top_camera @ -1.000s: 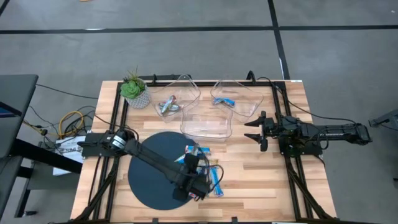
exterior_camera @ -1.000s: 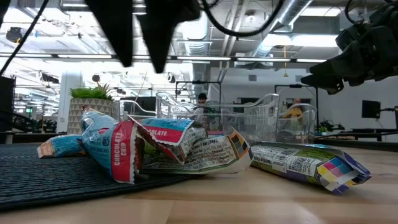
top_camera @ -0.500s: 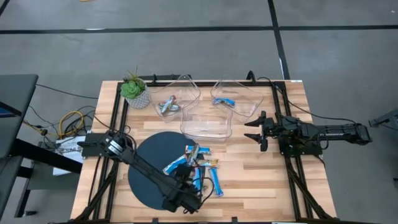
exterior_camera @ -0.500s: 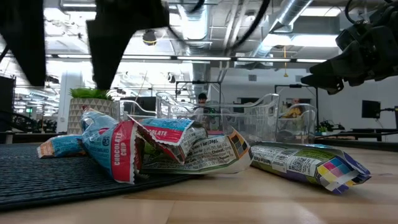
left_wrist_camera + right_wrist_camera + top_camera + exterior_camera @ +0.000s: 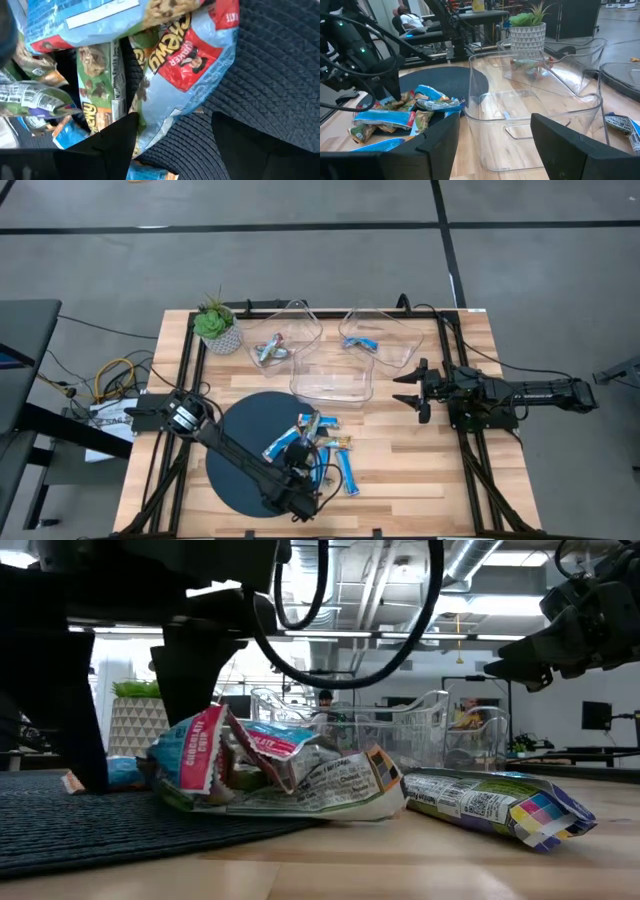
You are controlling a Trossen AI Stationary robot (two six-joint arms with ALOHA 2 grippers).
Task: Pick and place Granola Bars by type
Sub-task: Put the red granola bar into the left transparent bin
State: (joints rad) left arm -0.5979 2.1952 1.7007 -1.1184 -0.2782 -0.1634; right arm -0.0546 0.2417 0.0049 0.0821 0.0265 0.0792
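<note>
Several bars: Granola Bars (image 5: 318, 442) heaped at the dark round mat's (image 5: 240, 435) edge, right under and between the left gripper (image 5: 172, 145) fingers, spread wide, holding nothing.
Feel: light, crinkly, slippery wrappers; I'd pinch one mid-length across its narrow width.
Room: clear bins (image 5: 334, 380) well beyond the fingers, tabletop (image 5: 420, 470) open beside them.
Right gripper (image 5: 408, 389): parked, fingers apart, empty, near the bins.

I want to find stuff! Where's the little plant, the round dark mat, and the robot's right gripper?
plant (image 5: 213, 321), high view, on its green leaves.
round dark mat (image 5: 232, 442), high view, on a bare part left of the bars.
right gripper (image 5: 401, 391), high view, midway between its open fingertips.
</note>
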